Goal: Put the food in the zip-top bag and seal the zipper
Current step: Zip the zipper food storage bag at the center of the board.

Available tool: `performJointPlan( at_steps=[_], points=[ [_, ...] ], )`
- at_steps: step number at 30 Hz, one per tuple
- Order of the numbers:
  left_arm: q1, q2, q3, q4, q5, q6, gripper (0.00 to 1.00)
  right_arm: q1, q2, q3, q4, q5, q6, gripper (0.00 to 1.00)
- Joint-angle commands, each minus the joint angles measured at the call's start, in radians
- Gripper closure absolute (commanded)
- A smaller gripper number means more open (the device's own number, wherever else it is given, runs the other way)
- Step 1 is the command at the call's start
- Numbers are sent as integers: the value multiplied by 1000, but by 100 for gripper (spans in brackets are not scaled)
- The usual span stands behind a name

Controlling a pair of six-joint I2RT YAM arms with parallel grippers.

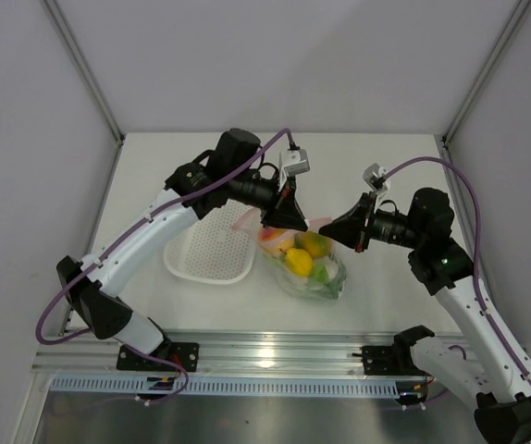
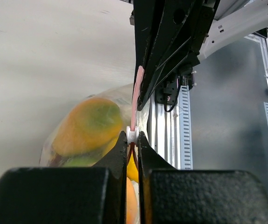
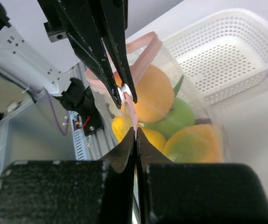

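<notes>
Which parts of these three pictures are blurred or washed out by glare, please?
Top external view: even light, with one glare patch on the silver metal rail. Left wrist view: the black left gripper, shut on the thin pink zipper, is dark and soft up close; the orange-yellow round toy fruit slightly blurred. Right wrist view: the right gripper likewise soft, the white perforated plastic basket sharp.

The white desk (image 1: 386, 176) carries two things near its front middle: a white perforated basket (image 1: 210, 252) on the left and, just beside it on the right, a clear, filled bag (image 1: 314, 273). The basket sits flat, open side up. The bag rests on its lower side, and a metal rail (image 1: 275, 351) runs along the desk's near edge.
</notes>
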Motion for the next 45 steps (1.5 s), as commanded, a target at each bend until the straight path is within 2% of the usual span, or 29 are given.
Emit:
performJointPlan(
  at_steps=[1,2,4,5,6,9,17,20,22,23,24,34,38,45],
  points=[
    [23,-39,56,-10,47,0,99,-7,42,71,-31,-134,-42,100],
    [24,-31,69,-5,60,-18,99,-6,67,84,-46,-148,-48,100],
    [23,-27,78,2,81,-32,100,4,89,105,-108,-189,-85,94],
    [23,-24,86,2,84,-33,99,8,102,127,-127,-200,-100,88],
    [21,-22,86,-1,86,-33,99,11,109,141,-170,-206,-114,76],
    [20,-19,102,-5,86,-33,100,25,138,191,-227,-212,-152,66],
    [15,9,155,-47,87,-36,99,102,240,326,-321,-160,-217,65],
    [11,7,159,-44,91,-35,100,122,288,380,-373,-142,-243,67],
    [10,7,161,-44,92,-33,99,125,315,404,-402,-137,-243,76],
    [10,7,162,-47,94,-32,99,128,322,409,-411,-131,-243,94],
    [10,7,162,-51,92,-30,100,128,325,412,-413,-125,-243,100],
    [17,-48,95,-31,-24,-32,99,120,201,293,-316,97,-185,100],
    [20,-77,66,-33,-116,-33,100,85,172,280,-299,237,-142,100],
    [26,-175,-12,5,-264,-50,99,10,147,234,-310,361,-85,100]
  ],
)
